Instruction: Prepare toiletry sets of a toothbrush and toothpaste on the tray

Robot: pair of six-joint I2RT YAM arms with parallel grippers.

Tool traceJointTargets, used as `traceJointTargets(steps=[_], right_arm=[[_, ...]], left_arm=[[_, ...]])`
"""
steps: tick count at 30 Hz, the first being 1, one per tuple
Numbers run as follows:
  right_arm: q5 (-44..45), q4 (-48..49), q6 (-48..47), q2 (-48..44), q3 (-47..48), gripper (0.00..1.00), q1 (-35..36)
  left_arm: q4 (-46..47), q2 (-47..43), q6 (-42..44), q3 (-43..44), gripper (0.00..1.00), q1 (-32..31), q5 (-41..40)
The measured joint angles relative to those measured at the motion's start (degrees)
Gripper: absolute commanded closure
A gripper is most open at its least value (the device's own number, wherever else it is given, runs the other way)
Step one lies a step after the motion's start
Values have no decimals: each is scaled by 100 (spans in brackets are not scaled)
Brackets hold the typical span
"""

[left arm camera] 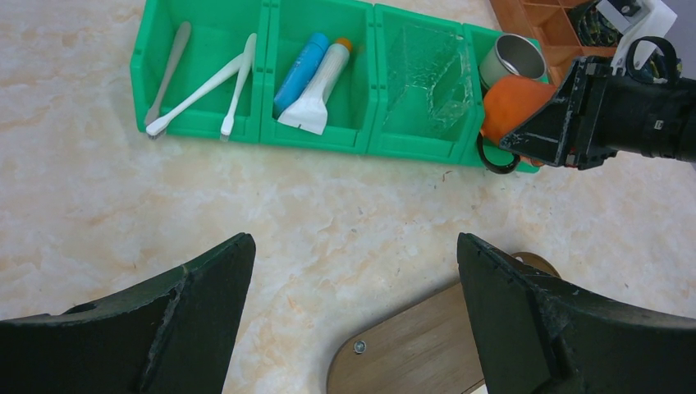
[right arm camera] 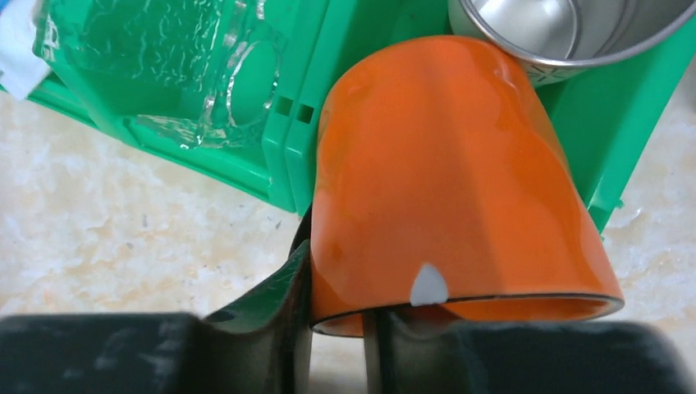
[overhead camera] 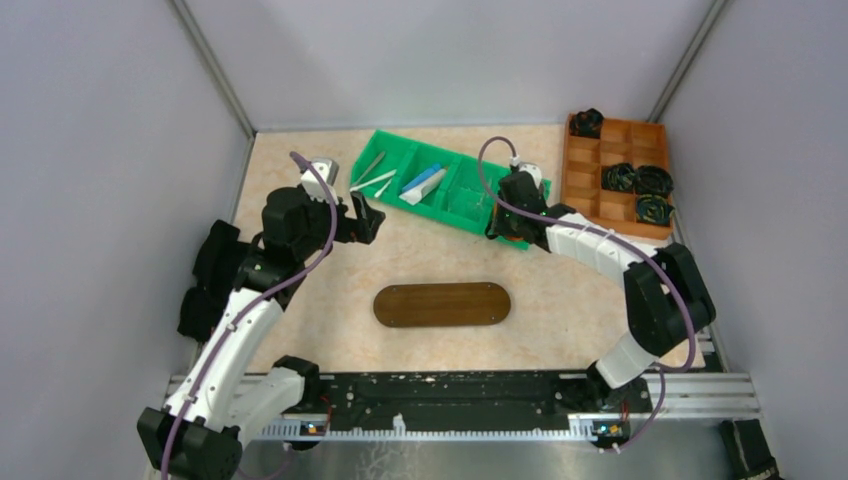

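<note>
A robotics lab test cell: plain grey panel walls [overhead camera: 120,150] on aluminium posts [overhead camera: 215,70] box in a marble-patterned counter [overhead camera: 320,270], with 2 robot arms [overhead camera: 235,330] bolted to a metal rail [overhead camera: 725,385] at its edge.

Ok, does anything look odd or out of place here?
Yes. The right gripper pinches the rim of an orange cup, tilted at the end of the green bin beside a metal cup; that cup is neither toothbrush nor toothpaste.
</note>
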Motion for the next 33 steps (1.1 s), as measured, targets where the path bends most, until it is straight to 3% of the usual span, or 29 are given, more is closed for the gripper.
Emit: traceJointTargets(steps=[1, 8, 22, 27, 33], right_arm=[[-17, 31, 20, 57, 9, 100, 2], [260, -92, -179, 101, 188, 100, 39], [745, -2907, -1366, -72, 2433, 100, 219], [555, -3711, -1639, -146, 2734, 100, 815], [181, -4404, -1762, -111, 2736, 100, 2135]], left_arm=[[0, 0, 0, 0, 1, 0, 2], [0, 0, 0, 0, 1, 0, 4], [0, 0, -9, 0, 1, 9, 48], [-7, 11, -11, 0, 1, 15, 55], [-107, 11, -13, 13, 1, 20, 52]])
